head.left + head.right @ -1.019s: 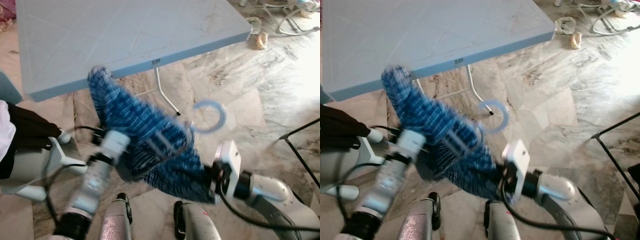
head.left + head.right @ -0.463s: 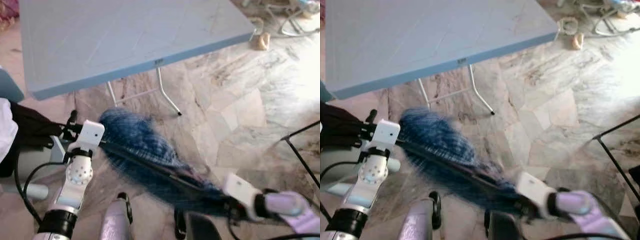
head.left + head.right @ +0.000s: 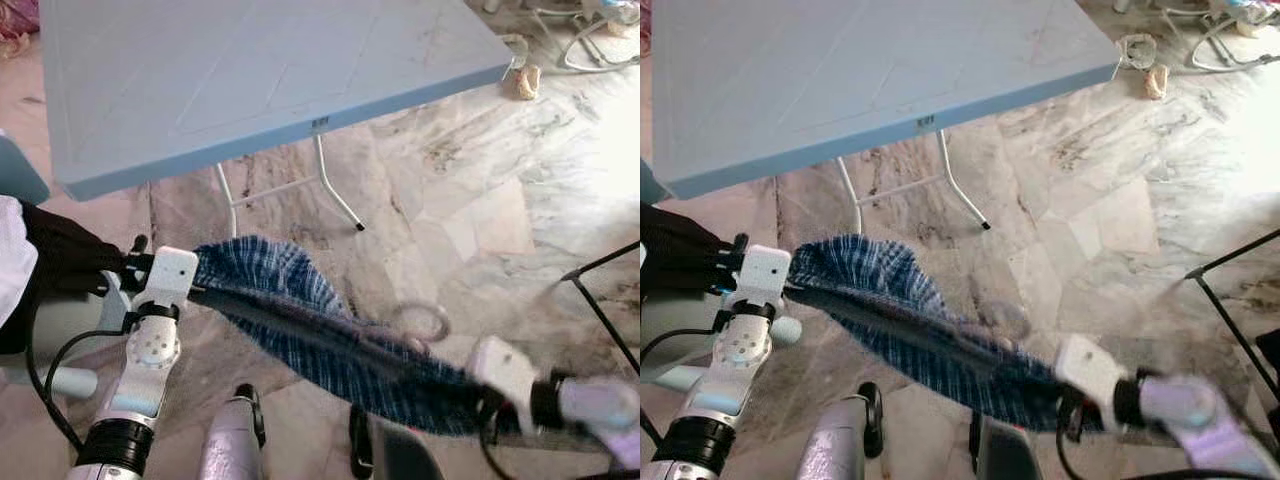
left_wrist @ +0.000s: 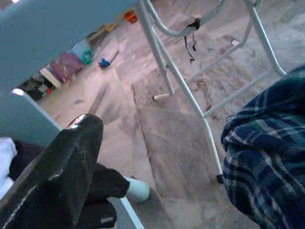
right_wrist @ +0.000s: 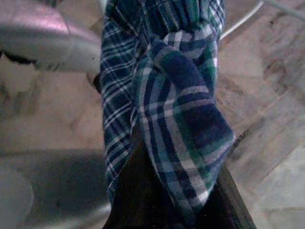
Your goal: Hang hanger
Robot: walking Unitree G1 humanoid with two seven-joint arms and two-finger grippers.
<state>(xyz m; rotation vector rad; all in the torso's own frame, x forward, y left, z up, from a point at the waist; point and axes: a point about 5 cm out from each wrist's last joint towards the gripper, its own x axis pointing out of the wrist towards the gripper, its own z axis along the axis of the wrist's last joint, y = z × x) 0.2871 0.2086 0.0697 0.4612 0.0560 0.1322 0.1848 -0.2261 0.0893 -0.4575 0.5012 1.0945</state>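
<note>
Woven cloth, polished stone, painted metal and plastic.
The shirt (image 3: 300, 320) in the lower middle is soft checked cloth in blue, white and green, its weave plain up close. The floor (image 3: 500, 200) at right is glossy veined marble. The table (image 3: 250, 70) at upper left has a smooth matt blue top on thin white metal legs. The left gripper (image 4: 57, 176) finger looks like shiny black plastic.

Grey-blue folding table (image 3: 250, 80) on sunlit marble floor (image 3: 500, 200).
</note>
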